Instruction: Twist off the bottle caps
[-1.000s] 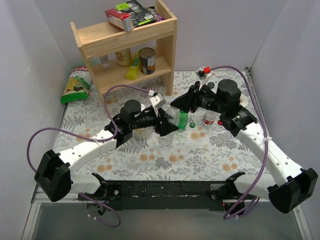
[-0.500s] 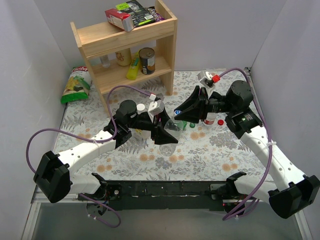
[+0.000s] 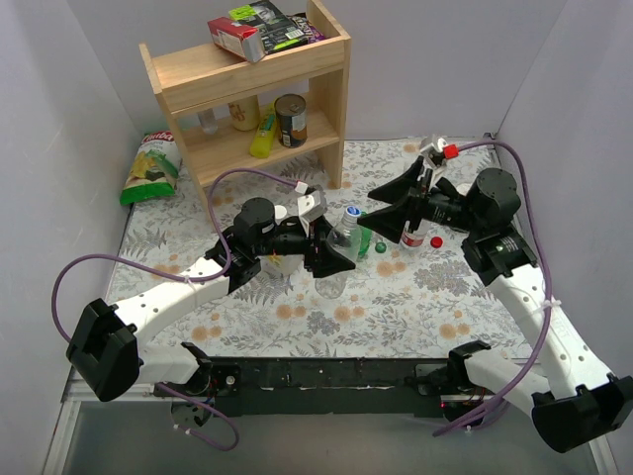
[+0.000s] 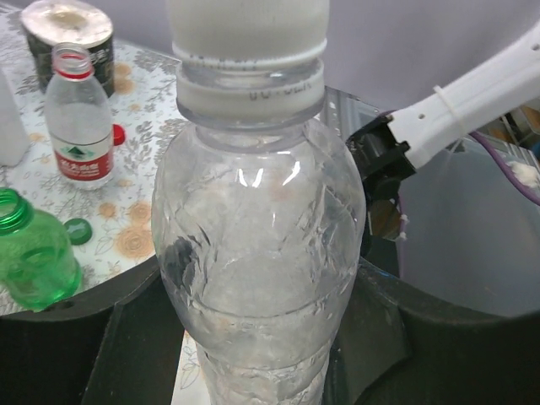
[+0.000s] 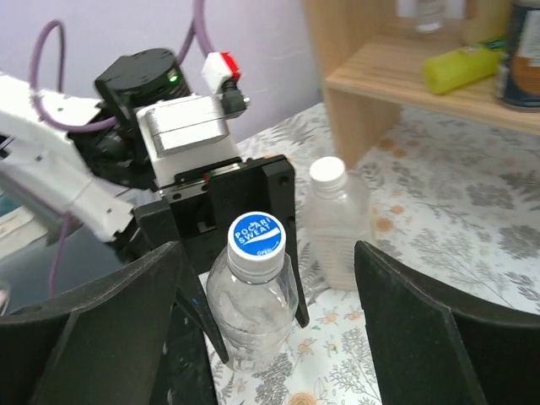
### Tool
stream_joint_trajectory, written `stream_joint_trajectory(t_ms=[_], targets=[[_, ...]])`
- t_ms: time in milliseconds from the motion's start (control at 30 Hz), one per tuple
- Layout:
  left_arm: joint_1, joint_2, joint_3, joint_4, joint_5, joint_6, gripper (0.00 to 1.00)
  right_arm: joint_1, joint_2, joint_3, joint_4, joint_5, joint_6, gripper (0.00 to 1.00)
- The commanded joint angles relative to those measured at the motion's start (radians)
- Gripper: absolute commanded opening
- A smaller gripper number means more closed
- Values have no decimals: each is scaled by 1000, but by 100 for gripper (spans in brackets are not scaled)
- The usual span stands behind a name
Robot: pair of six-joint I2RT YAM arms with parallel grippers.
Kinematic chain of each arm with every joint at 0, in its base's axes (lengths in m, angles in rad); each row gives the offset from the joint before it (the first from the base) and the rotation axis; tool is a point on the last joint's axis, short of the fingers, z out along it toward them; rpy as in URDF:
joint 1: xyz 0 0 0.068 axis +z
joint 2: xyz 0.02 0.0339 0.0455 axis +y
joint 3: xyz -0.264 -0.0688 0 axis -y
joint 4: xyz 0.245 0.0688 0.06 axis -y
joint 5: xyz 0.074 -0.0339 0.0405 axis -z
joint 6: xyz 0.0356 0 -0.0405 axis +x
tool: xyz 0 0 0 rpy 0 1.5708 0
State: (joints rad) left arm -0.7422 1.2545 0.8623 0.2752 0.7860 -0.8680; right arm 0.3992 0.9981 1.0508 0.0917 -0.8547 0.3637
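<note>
Floral table point(image 3: 297, 322): L fingers point(image 4: 118, 337) grip clear bottle point(image 4: 257, 253); R fingers point(image 5: 422, 337) spread.

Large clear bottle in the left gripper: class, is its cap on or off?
On: the blue-topped cap sits on the neck of the large clear bottle; how tight, cannot tell.

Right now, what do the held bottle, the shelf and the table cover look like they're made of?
The held bottle: clear thin plastic, glossy; glints and crumpled ridges. Shelf: pale wood, apparently unpainted; tan boards with plain edges. Table cover: probably printed cloth or vinyl, matte floral pattern; can't tell which.
</note>
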Motion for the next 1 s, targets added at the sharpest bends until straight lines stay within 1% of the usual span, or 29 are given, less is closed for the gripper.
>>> stream_joint_trajectory(t_ms=[0, 33, 133, 167, 233, 333, 367, 500, 667, 967], targets=[[-5, -27, 52, -44, -164, 27, 36, -8, -70, -8, -62, 239, 27, 87], [-5, -24, 55, -63, -192, 35, 36, -5, -73, -3, -76, 265, 38, 80], [-5, -15, 64, -93, -266, 43, 36, 49, -61, 29, -139, 421, 63, 70], [-5, -14, 66, -96, -277, 41, 36, 99, -53, 41, -154, 454, 57, 70], [-6, -7, 67, -105, -300, 41, 36, 160, -24, 80, -201, 535, 52, 67], [-6, -4, 67, -108, -315, 40, 36, 219, 0, 101, -234, 646, 55, 65], [-6, -6, 67, -108, -317, 43, 36, 230, 5, 103, -239, 661, 55, 65], [-6, -6, 67, -110, -318, 43, 36, 259, 28, 109, -224, 687, 55, 64], [-6, 2, 73, -120, -324, 47, 36, 285, 48, 126, -199, 697, 52, 59], [-6, 6, 78, -128, -323, 50, 36, 297, 66, 121, -167, 660, 69, 56]])
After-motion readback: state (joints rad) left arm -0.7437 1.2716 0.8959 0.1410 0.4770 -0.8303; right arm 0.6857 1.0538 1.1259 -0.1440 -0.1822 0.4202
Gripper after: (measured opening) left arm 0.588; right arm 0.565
